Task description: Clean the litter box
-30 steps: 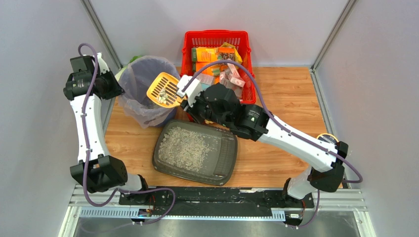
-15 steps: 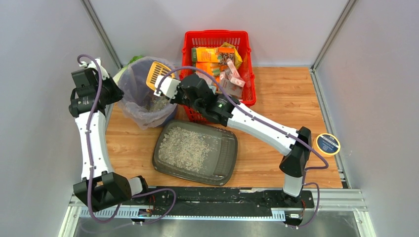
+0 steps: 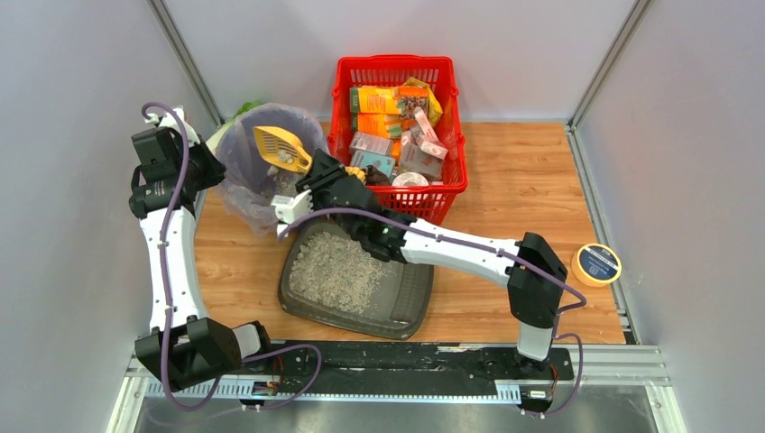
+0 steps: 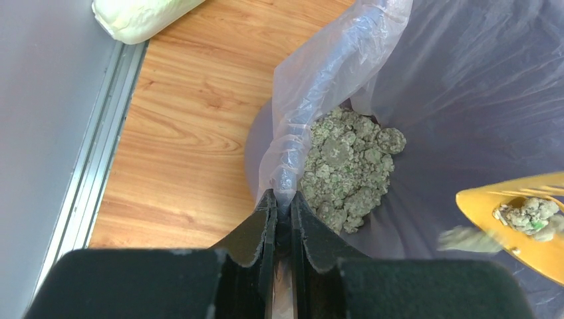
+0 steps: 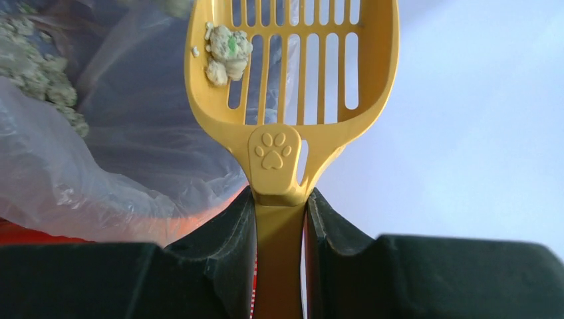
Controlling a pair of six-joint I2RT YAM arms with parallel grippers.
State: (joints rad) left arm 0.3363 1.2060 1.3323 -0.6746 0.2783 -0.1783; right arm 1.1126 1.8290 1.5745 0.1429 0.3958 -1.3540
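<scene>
Right jaws clamp scoop (image 5: 274, 156) over bin (image 3: 242, 194) — left jaws pinch bag (image 4: 326, 73)

The handle of the scoop (image 5: 273, 154) is hidden inside my right gripper (image 5: 280, 199); its tip is cut by the upper edge. The rim of the bag (image 4: 332, 73) goes out of sight inside my left gripper (image 4: 282, 198).

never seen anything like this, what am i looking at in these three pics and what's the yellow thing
Two robot arms stand at the edge of a wooden table. The wide picture looks down from above; the two close-ups come from cameras on each wrist. On the table: a grey litter box, a bag-lined bin, a red basket of packets and a tape roll. The right fingers grip a yellow scoop carrying a clump over the bin. The left fingers pinch the bin's bag.
</scene>
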